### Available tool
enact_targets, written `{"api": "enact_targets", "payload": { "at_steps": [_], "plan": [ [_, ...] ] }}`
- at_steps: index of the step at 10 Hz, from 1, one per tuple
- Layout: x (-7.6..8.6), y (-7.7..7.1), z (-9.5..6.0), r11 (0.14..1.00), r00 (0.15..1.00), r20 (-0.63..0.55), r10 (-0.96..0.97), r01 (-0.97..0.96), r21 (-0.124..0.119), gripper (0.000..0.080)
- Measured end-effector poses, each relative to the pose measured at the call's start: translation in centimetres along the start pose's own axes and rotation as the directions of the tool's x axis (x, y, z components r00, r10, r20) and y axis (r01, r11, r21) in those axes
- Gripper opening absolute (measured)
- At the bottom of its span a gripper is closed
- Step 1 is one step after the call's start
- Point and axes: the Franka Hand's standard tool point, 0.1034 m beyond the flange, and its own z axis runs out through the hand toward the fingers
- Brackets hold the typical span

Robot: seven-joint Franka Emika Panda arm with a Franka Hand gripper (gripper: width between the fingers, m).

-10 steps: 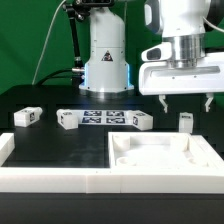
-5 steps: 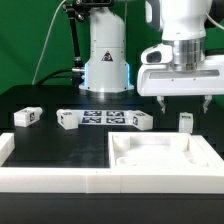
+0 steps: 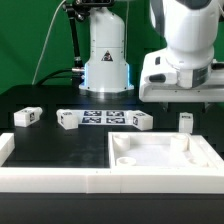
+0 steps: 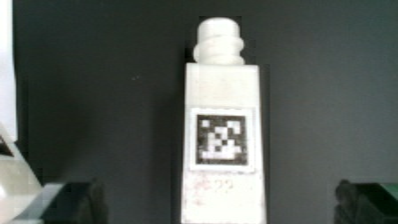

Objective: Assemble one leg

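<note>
White leg point(image 3: 185, 121) on desk point(image 3: 45, 98), not gripped; tool point(image 4: 222, 205) overhead, jaws apart. Nothing yet fitted to panel point(image 3: 160, 152).

White square panel point(image 3: 160, 150) at front of black table point(image 3: 50, 140); marker board point(image 3: 103, 118) lies flat behind it.

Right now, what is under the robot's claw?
A white leg with a square tag sits on the black table below the open gripper. Whatever is beneath the leg itself is covered.
</note>
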Motion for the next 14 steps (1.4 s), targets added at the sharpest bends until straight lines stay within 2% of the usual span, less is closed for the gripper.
{"api": "enact_targets", "payload": {
  "at_steps": [2, 4, 7, 9, 11, 12, 13, 14],
  "plan": [
    [0.2, 0.0, 0.6, 1.0, 0.981, 0.194, -0.006, 0.005, 0.006, 0.0649],
    [0.0, -0.2, 1.5, 1.0, 0.948, 0.319, -0.005, 0.005, -0.001, 0.0649],
    [0.5, -0.4, 2.6, 1.0, 0.946, 0.323, 0.011, -0.008, -0.011, 0.0649],
    [0.3, -0.4, 3.5, 0.999, 0.946, 0.322, 0.039, -0.031, -0.029, 0.0649],
    [0.3, -0.5, 3.8, 0.999, 0.948, 0.315, 0.039, -0.031, -0.031, 0.0649],
    [0.3, -0.5, 3.8, 0.999, 0.948, 0.315, 0.039, -0.031, -0.031, 0.0514],
    [0.3, -0.5, 3.8, 0.999, 0.948, 0.315, 0.039, -0.031, -0.031, 0.0514],
    [0.3, -0.5, 3.8, 0.999, 0.948, 0.315, 0.039, -0.031, -0.03, 0.0327]
  ]
}}
